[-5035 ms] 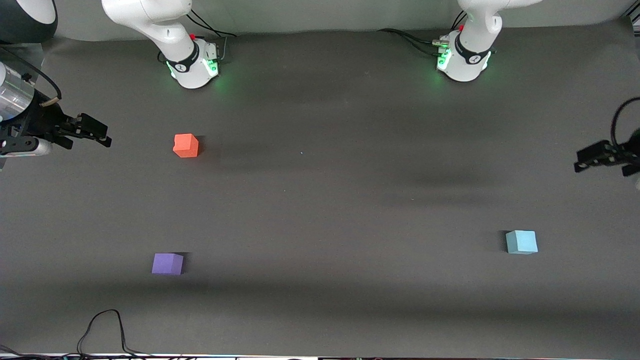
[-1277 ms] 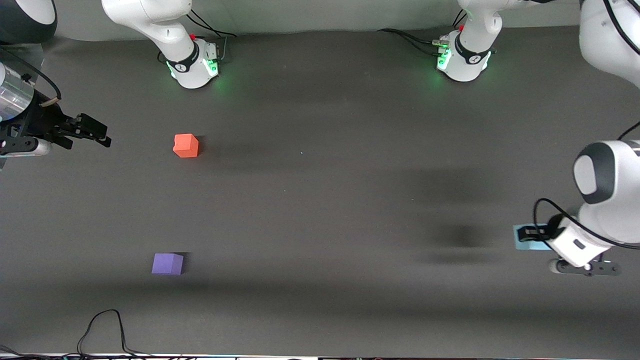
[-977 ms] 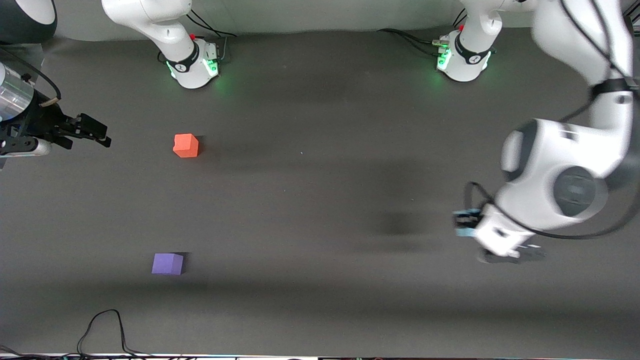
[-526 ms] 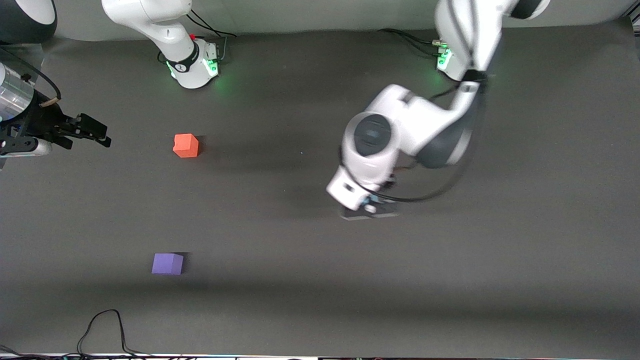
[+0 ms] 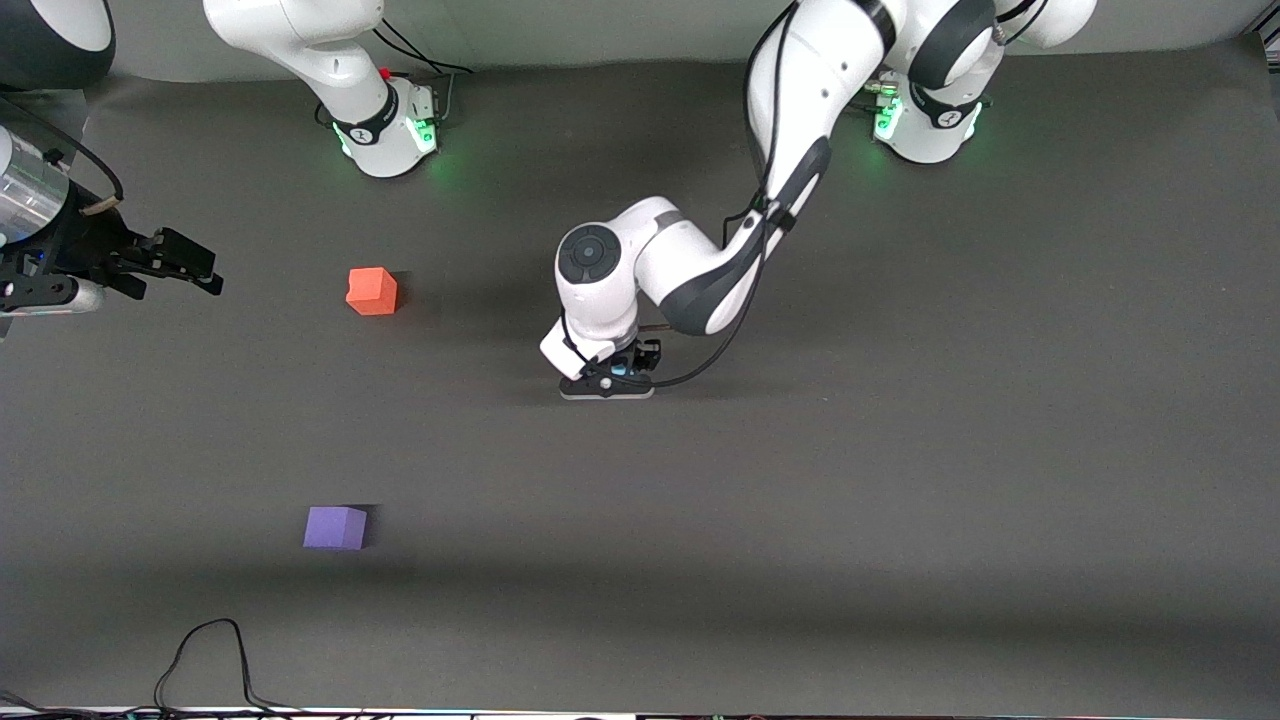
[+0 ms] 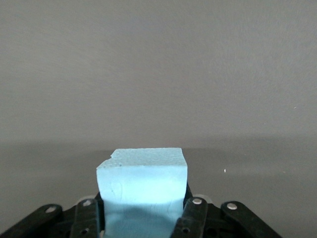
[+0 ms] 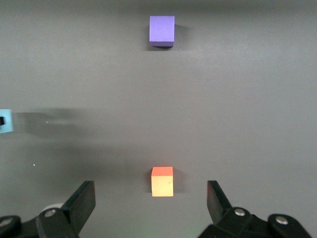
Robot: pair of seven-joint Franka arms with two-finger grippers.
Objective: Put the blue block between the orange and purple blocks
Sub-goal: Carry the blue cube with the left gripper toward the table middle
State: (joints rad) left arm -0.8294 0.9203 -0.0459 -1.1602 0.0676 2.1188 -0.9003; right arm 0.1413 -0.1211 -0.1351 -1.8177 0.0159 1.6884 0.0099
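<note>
A: How far is the task judged to be?

B: The pick is done, the placing is not. Toward the right arm's end of the table, the right gripper (image 5: pixel 190 268) is held spread wide with nothing in it, over the table (image 5: pixel 900 500) edge; this arm waits. The orange block (image 5: pixel 372 291) lies near it on the table, and the purple block (image 5: pixel 335 527) lies nearer to the front camera than the orange one, well apart from it. The gap between them is not yet filled.

A: And the blue block?

B: The blue block (image 6: pixel 142 191) is pinched between the fingers of the left gripper (image 5: pixel 622 372), which is closed on its two sides, over the middle of the table. It must be carried further toward the right arm's end and set down in the gap.

A: What can be said of the materials?

B: All three cubes look matte and foam-like, with sharp edges; a small chip is seen at one upper corner of the blue one. The table is covered by a dark grey, dull mat.
</note>
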